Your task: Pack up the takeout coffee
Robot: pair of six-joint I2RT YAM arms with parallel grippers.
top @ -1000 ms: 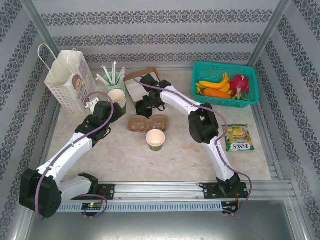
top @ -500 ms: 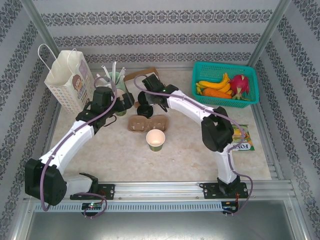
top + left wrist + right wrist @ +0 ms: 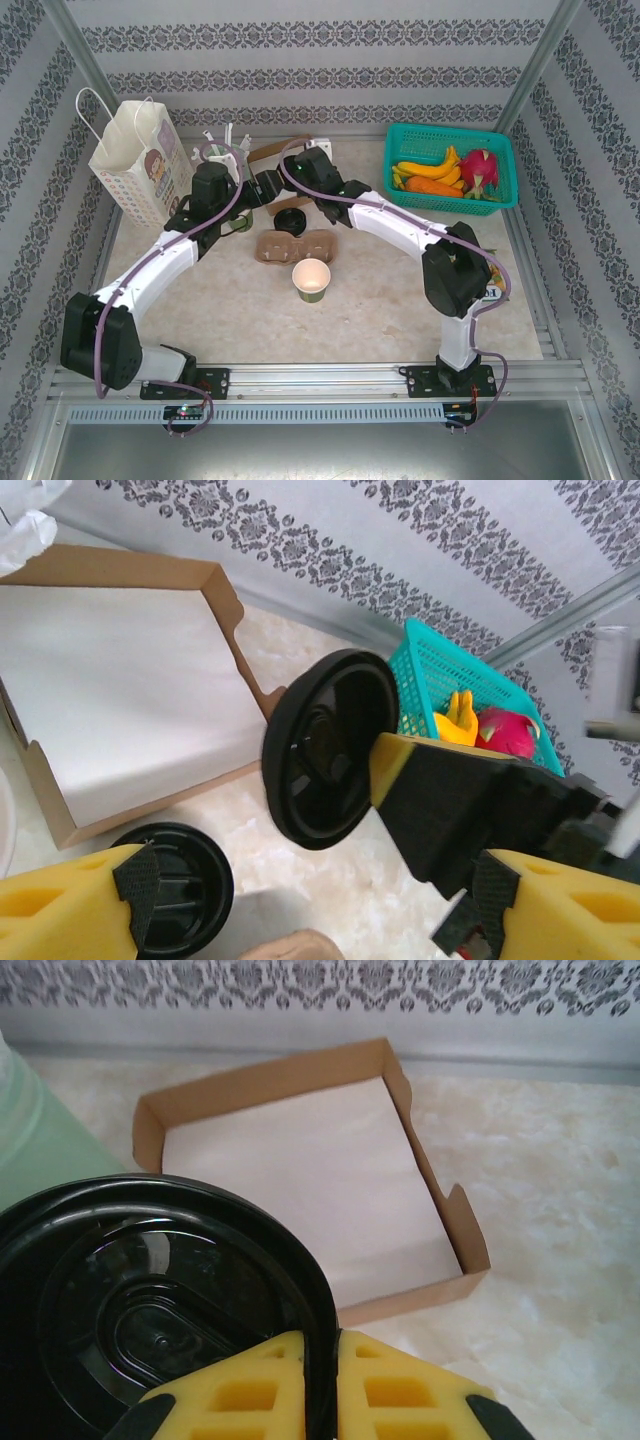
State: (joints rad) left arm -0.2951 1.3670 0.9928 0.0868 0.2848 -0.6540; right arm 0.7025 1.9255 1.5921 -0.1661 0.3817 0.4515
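Lid (image 3: 150, 1300) is showing glossy black. Right fingers (image 3: 250, 1395) are showing yellow. Basket (image 3: 450, 135), upper right, is showing teal. Cup (image 3: 313, 293), centre, is showing olive-green sides. Surface (image 3: 380, 310) is showing cream marbling.

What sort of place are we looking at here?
Probably a lab robot cell staged as a takeout counter: patterned wallpaper panels in a bare aluminium frame, with a brown moulded-pulp cup carrier and a printed white paper bag as props.

Overhead rear view; both wrist views near the black lid (image 3: 315, 745)
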